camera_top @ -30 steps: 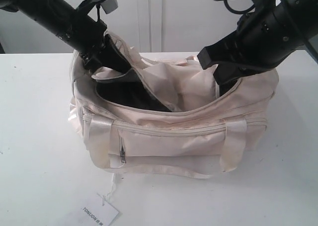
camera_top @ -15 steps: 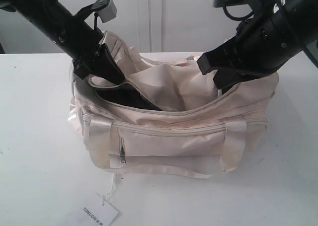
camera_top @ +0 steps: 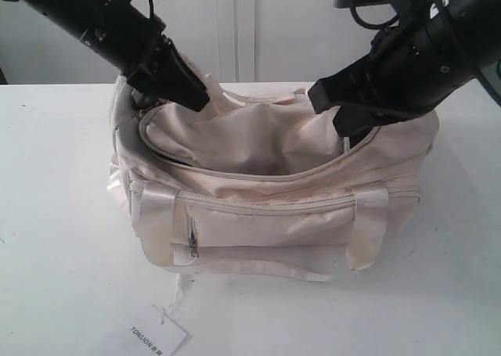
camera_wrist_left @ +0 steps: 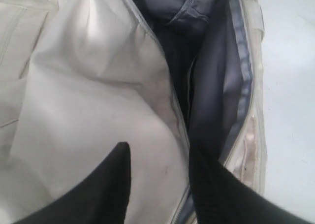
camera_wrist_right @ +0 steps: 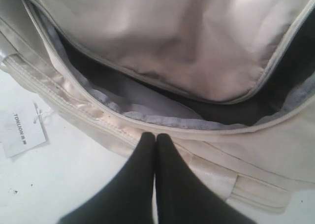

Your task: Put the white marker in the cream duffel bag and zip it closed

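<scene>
Cream duffel bag [camera_top: 266,215]: it sat on the white table [camera_top: 63,215], top flap [camera_top: 235,137] slumped loosely over the mouth and the curved zipper [camera_top: 258,176] not yet run shut.
White marker: it showed in no view. It was probably down in the black lining [camera_wrist_left: 211,86], but that could not be confirmed.
Left gripper [camera_top: 197,99]: it hovered at the bag's left end with its fingers spread either side of the flap's edge, clamping nothing.
Right gripper [camera_wrist_right: 156,136]: its fingers were pressed together, tips above the near rim at the bag's right end. No fabric was pinched between them.
Risk, soft body: with no hold at the right end, a pull on the zip would likely drag or fold the whole bag instead of moving the slider.
Risk, snag: the slack flap and loose lining lay close to the zipper track, so either could catch and jam the closing.
Risk, slider: it could not be picked out, so a grab might take only cloth.
Paper tag [camera_top: 156,336]: it lay on the table in front of the bag, clear of both arms.
</scene>
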